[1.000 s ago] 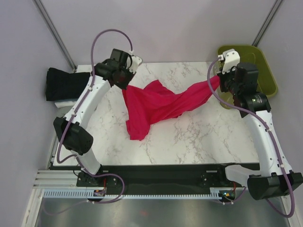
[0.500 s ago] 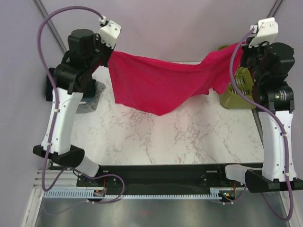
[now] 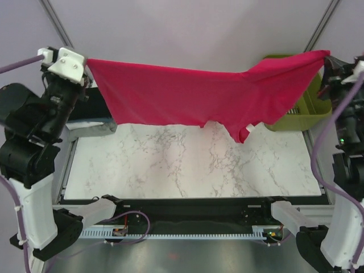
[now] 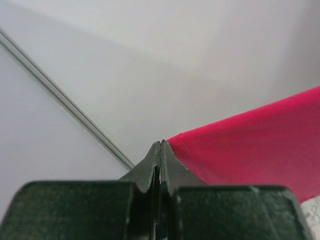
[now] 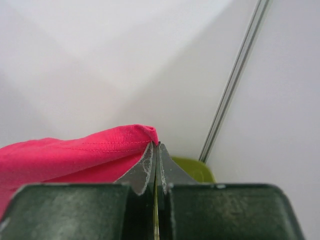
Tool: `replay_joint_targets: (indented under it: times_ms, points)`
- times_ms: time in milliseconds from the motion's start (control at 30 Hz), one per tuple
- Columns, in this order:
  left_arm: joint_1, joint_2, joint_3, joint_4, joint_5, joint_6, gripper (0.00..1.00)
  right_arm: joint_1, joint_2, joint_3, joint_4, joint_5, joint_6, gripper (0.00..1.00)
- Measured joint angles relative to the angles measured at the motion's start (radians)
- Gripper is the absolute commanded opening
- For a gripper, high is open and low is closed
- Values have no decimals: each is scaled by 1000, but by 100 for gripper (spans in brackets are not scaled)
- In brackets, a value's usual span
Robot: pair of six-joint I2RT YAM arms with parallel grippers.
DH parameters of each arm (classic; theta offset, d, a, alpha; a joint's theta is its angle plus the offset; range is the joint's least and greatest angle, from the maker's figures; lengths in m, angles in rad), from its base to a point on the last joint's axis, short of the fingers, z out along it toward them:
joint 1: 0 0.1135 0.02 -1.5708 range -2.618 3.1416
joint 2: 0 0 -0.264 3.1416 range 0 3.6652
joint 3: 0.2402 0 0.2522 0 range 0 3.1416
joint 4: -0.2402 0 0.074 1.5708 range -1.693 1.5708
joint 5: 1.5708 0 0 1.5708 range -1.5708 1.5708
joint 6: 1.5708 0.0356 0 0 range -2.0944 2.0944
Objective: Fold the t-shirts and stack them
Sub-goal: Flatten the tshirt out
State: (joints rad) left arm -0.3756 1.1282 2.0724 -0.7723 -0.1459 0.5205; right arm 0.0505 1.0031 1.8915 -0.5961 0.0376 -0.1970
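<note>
Shirt (image 3: 182, 96) hangs stretched (above the surface (image 3: 187, 165)) between left pincer (image 3: 87, 61) at ten o'clock and right pincer (image 3: 328, 54) at two, both clamped on its corners.

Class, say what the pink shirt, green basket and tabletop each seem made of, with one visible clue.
Pink shirt: soft matte cloth, probably knit; it sags and creases. Green basket: likely moulded plastic, smooth, slightly glossy. Tabletop: white with grey veins, marble-look; stone or laminate, cannot tell.

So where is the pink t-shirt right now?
In the top view the crimson-pink t-shirt hangs stretched above the table's far side, pinched by the left gripper and right gripper.
</note>
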Motion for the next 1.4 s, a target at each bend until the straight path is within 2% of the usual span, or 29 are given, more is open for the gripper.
replay_joint_targets:
  times_ms: [300, 400, 500, 567, 700, 767, 833, 967, 1067, 1133, 1300, 1400]
  points:
    - [0, -93, 71, 15, 34, 29, 2, 0, -13, 397, -12, -34, -10, 0]
    - [0, -96, 101, 43, 33, 51, 2, 0, -8, 468, 14, -40, -21, 0]
    - [0, -99, 88, 73, 33, 83, 2, 0, -14, 444, 50, -58, -43, 0]
    - [0, -104, 38, 90, 33, 96, 2, 0, -29, 362, 76, -69, -54, 0]
    - [0, -130, -184, 127, 48, 97, 2, 0, -64, 53, 106, -109, -59, 0]
    - [0, -122, -304, 109, 87, 89, 19, 0, -60, -84, 97, -127, -47, 0]
    - [1, -78, -382, 49, 176, 71, 42, 0, -32, -189, 67, -143, -32, 0]
    - [-15, 44, -523, -40, 415, 16, 46, -1, 48, -293, 12, -172, -19, 0]
    - [-42, 158, -597, -95, 538, -43, 45, -1, 105, -288, -21, -202, -4, 0]
    - [-48, 197, -623, -97, 561, -78, 45, 1, 167, -215, -35, -242, 30, 0]
    - [-5, 156, -666, -9, 571, -135, 47, 33, 392, 105, 13, -303, 101, 0]
    - [-10, 134, -639, -9, 613, -148, 48, 50, 447, 148, 51, -312, 103, 0]
